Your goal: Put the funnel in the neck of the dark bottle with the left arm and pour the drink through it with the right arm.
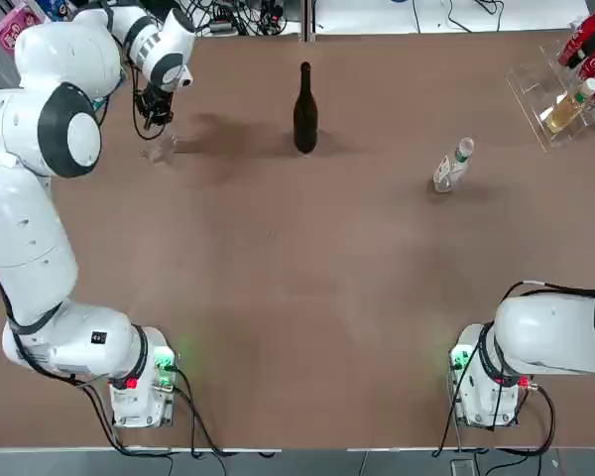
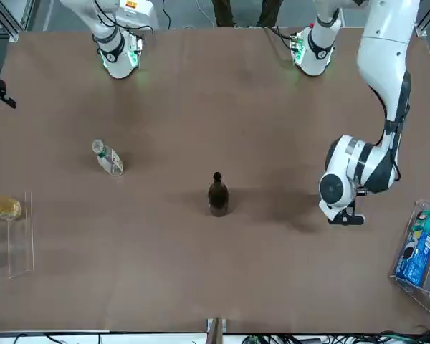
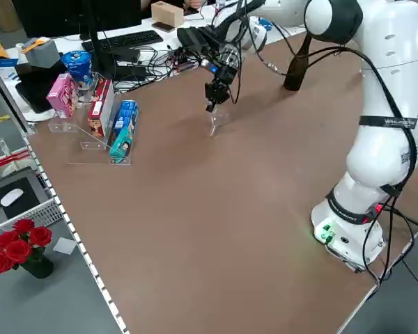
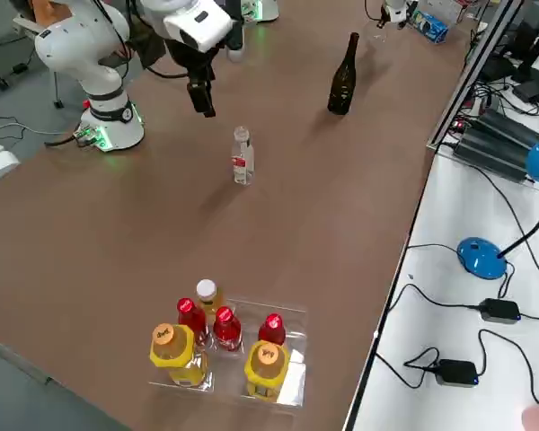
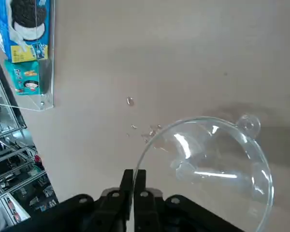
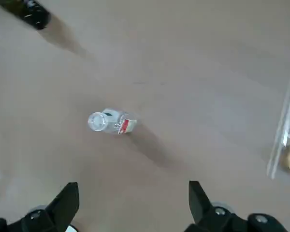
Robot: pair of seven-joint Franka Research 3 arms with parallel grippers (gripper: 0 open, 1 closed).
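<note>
**Left claw pinching funnel rim, lift next**

Left gripper (image 5: 134, 186) is clamped on the rim of the funnel (image 5: 208, 169), far-left on the table (image 1: 297, 297), well apart from the dark bottle (image 1: 304, 111). To do this well: lift straight, keep the spout down, centre it over the neck before lowering. Right gripper (image 6: 130, 203) hangs with fingers apart off to the side of the drink (image 1: 452, 166), idle. Left wrist view shows the rim pinch clearly; top view barely shows the funnel but gives the gap to the bottle.
</note>
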